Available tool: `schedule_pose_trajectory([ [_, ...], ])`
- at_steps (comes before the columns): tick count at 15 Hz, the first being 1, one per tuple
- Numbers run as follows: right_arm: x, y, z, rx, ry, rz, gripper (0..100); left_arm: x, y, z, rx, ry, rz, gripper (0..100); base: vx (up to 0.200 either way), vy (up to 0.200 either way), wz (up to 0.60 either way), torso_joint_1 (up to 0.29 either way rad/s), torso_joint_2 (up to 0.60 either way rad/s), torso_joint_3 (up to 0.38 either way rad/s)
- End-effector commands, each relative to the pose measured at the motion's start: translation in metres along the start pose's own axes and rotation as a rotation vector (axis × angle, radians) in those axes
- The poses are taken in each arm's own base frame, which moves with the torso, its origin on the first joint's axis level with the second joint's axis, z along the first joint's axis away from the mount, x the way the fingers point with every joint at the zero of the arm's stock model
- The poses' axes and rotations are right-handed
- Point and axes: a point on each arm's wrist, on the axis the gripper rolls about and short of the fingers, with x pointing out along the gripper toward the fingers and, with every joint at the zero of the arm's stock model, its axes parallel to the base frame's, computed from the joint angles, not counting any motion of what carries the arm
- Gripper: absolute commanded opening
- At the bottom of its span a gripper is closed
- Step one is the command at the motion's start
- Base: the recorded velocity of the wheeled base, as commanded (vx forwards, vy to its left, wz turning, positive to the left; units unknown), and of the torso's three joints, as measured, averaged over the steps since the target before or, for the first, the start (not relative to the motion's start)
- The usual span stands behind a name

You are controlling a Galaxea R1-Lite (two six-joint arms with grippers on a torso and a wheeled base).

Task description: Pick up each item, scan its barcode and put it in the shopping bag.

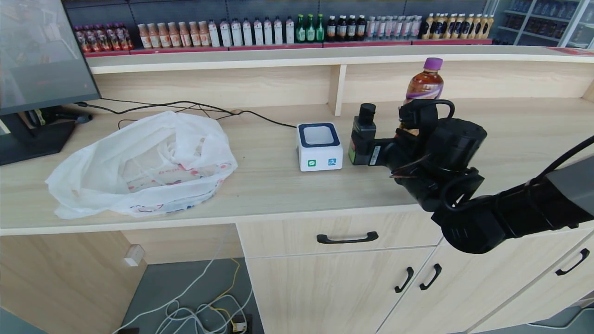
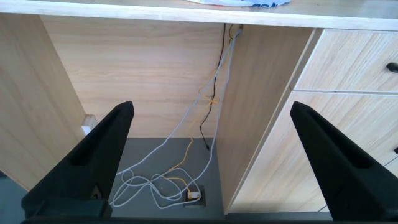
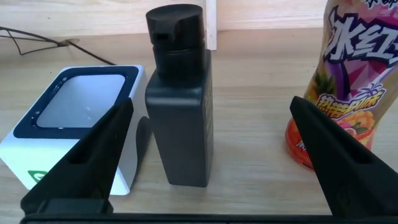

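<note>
Right hand [image 3: 211, 106] hangs well above the table [image 1: 278, 185] with its two fingers [image 3: 87, 162] spread wide, nothing between them, and it faces the dark bottle [image 3: 180, 118], which stands just ahead in line with the gap and apart from both fingers. In the head view that hand [image 1: 387, 153] sits at 3 o'clock of the dark bottle [image 1: 363, 134], just beside it. This bottle is upright, its long axis vertical and its flip cap pointing up, and it is just beside the white scanner [image 1: 319, 146], at the scanner's 3 o'clock. A juice bottle [image 1: 424, 86] with a purple cap stands upright too, cap up, at about 1 o'clock of the dark bottle and farther back on the table. The white shopping bag [image 1: 144, 162] lies slumped and open at the scanner's 9 o'clock, well apart from it. A monitor [image 1: 41, 51] stands at 10 o'clock of the bag, and black cables [image 1: 185, 106] trail behind the bag. Left hand [image 2: 211, 106] is in front of and above the table edge, fingers spread and holding nothing, facing an open recess with loose cables [image 2: 168, 180] on the floor.
</note>
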Motion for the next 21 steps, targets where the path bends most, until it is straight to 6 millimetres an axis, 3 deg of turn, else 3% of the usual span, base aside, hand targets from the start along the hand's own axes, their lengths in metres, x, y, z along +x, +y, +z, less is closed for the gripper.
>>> schedule_pose_trajectory([
  [1, 0.004, -0.003, 0.001, 0.001, -0.006, -0.009, 100, 0.0, 0.0, 0.0, 0.0, 0.0, 0.0, 100, 0.0, 0.0, 0.0, 0.0, 0.0, 0.0],
  [5, 0.004, -0.001, 0.0, -0.001, 0.007, -0.004, 100, 0.0, 0.0, 0.0, 0.0, 0.0, 0.0, 100, 0.0, 0.0, 0.0, 0.0, 0.0, 0.0],
  [16, 0.031, 0.002, -0.009, 0.001, -0.005, -0.012, 100, 0.0, 0.0, 0.0, 0.0, 0.0, 0.0, 100, 0.0, 0.0, 0.0, 0.0, 0.0, 0.0],
  [21, 0.04, -0.014, -0.017, -0.01, 0.007, -0.03, 100, 0.0, 0.0, 0.0, 0.0, 0.0, 0.0, 100, 0.0, 0.0, 0.0, 0.0, 0.0, 0.0],
])
